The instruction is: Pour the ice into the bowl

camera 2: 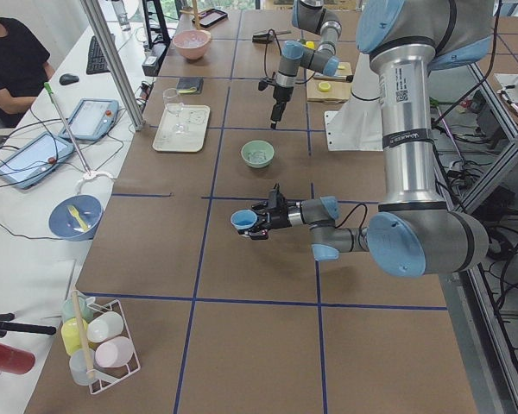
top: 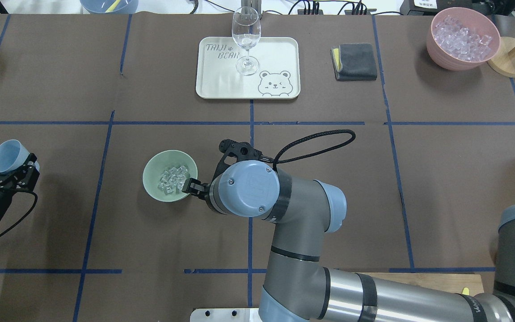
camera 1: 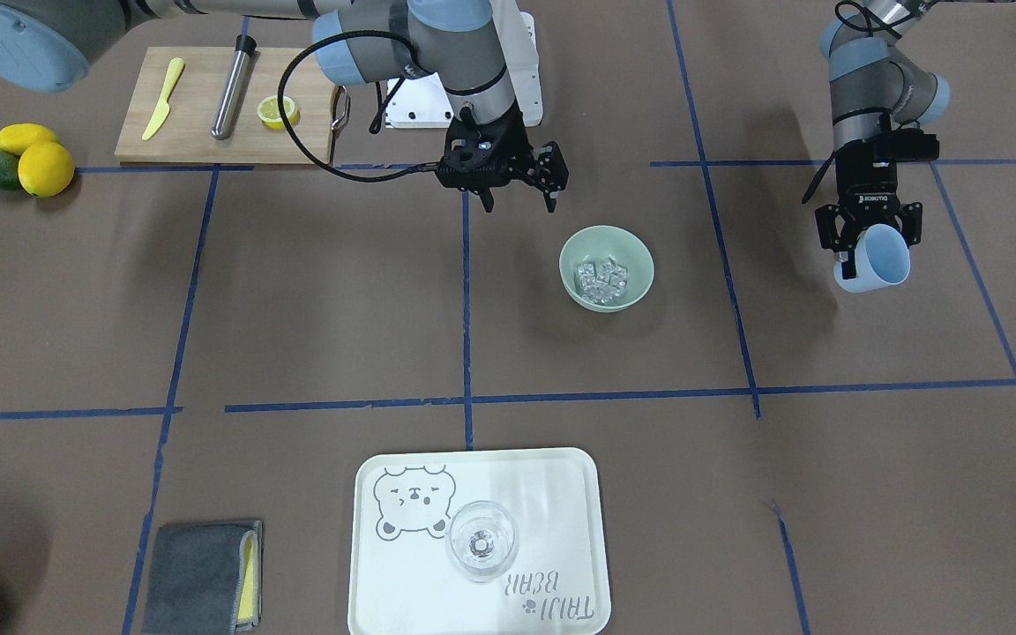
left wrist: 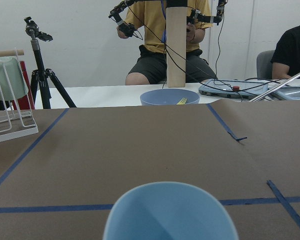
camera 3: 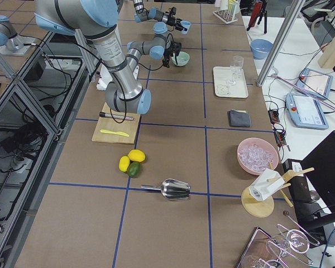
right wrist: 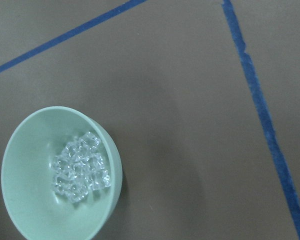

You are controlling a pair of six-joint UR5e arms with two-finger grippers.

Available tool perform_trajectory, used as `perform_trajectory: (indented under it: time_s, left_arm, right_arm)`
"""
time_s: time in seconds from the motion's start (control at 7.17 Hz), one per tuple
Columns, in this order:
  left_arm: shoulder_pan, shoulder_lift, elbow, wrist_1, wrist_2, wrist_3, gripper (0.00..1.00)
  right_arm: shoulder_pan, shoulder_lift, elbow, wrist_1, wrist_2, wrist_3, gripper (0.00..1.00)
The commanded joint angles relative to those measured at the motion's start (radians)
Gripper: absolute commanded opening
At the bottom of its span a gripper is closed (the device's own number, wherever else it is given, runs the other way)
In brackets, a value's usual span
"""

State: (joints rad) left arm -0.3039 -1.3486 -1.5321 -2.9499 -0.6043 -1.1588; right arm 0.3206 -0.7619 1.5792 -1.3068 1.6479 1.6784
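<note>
Front view: the left gripper (camera 1: 870, 236) is clamped across the light blue cup (camera 1: 880, 260), one finger on each side of it. The cup is roughly upright, its mouth turned up, well apart from the bowl (camera 1: 640, 254). The right gripper (camera 1: 519, 205) hangs with its fingers spread wide and nothing between them, near the bowl but not touching it. The ice (camera 1: 603, 279) lies heaped in the bottom of the bowl.

Overhead: the bowl (top: 151, 173) stands on the table (top: 329, 179) between the two arms. The right wrist covers most of its gripper; one finger shows just beside the bowl's rim. The cup (top: 8, 156) is far off at the view's left edge.

Left side view: the near arm holds the cup (camera 2: 243, 220) above the table.

Left wrist view: the cup's (left wrist: 170, 212) inside looks bare.

Right wrist view: the ice (right wrist: 81, 167) sits clustered in the bowl (right wrist: 20, 200); the fingers are out of sight.
</note>
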Motion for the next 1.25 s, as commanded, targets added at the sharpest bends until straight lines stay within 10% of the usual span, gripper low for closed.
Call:
perform_trajectory:
  time_s: [0.0,1.12]
  left_arm:
    - [-0.004,-0.003,0.004,-0.003,0.0,-0.001,0.99]
    - [-0.024,0.008,-0.01,-0.017,-0.037,0.04,1.0]
  right_arm:
    - [0.018,0.045,-0.067,0.024,-0.008,-0.008,1.0]
    - [0.037,0.228,-0.361,0.026,0.0,-0.02,0.93]
